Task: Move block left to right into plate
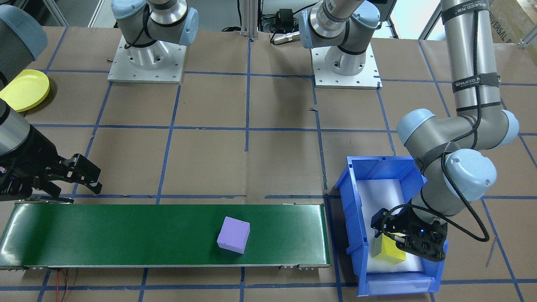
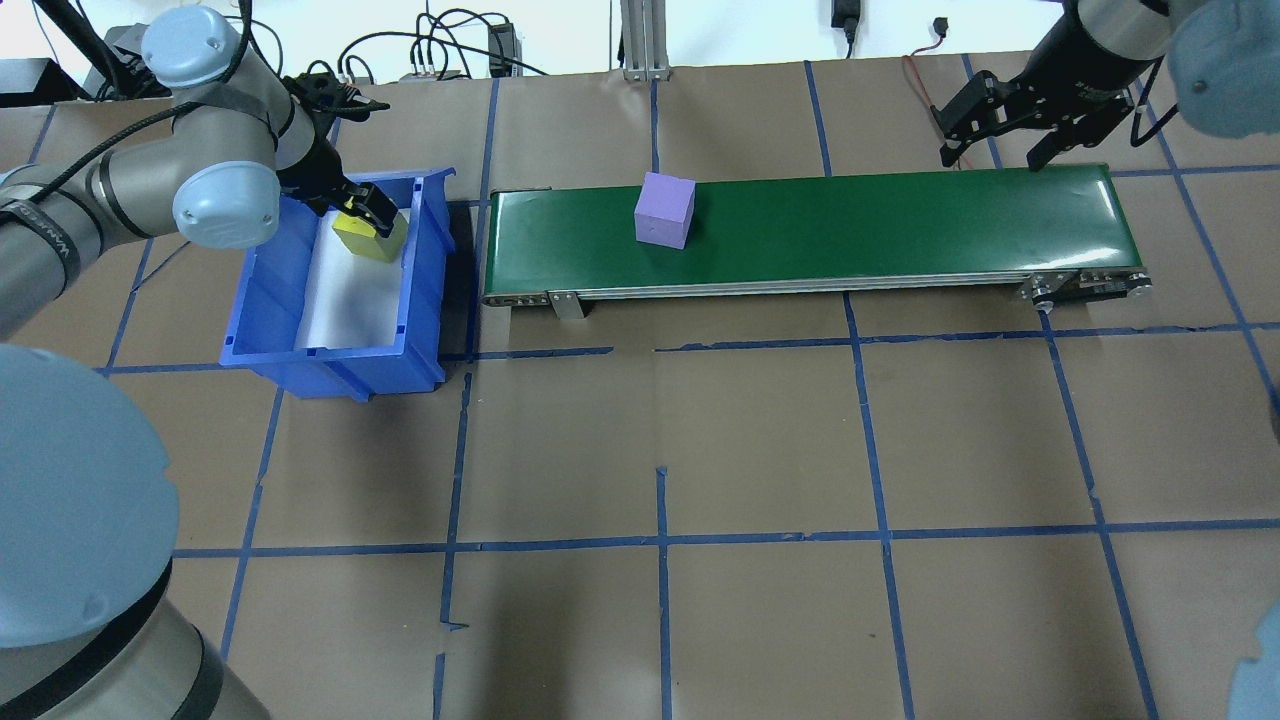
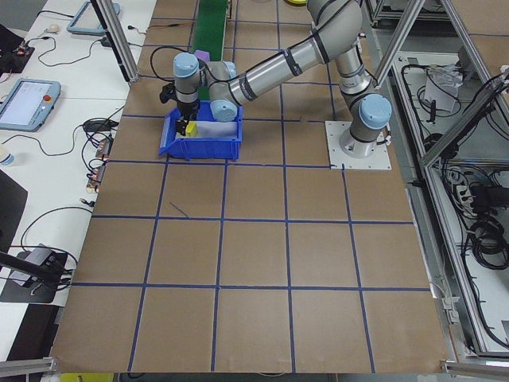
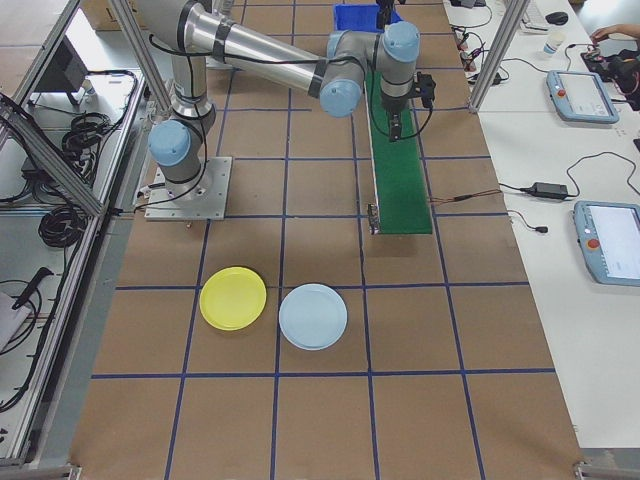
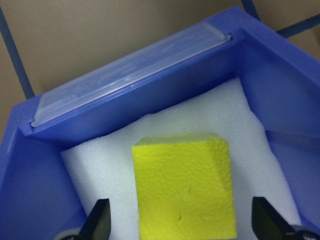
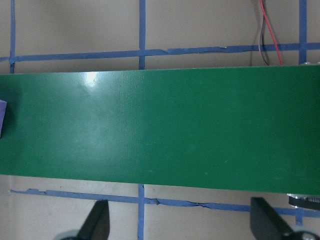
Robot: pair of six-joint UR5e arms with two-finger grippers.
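Observation:
A yellow block (image 5: 184,187) lies on white foam inside the blue bin (image 2: 330,365). My left gripper (image 5: 182,222) hangs open over it, one finger on each side with a gap to the block's faces. A purple block (image 2: 664,210) sits on the green conveyor belt (image 2: 900,220), toward the bin end. At the belt's other end my right gripper (image 2: 992,150) is open and holds nothing; the purple block (image 6: 2,117) only peeks in at the right wrist view's left edge. A yellow plate (image 4: 233,298) and a light blue plate (image 4: 313,316) lie on the table beyond the belt's right end.
The bin (image 1: 352,209) stands just off the conveyor's (image 1: 126,235) end. The yellow plate (image 1: 25,90) sits near the right arm's elbow. Both arm bases stand at the robot side of the brown, blue-taped table. Cables and teach pendants lie on side benches.

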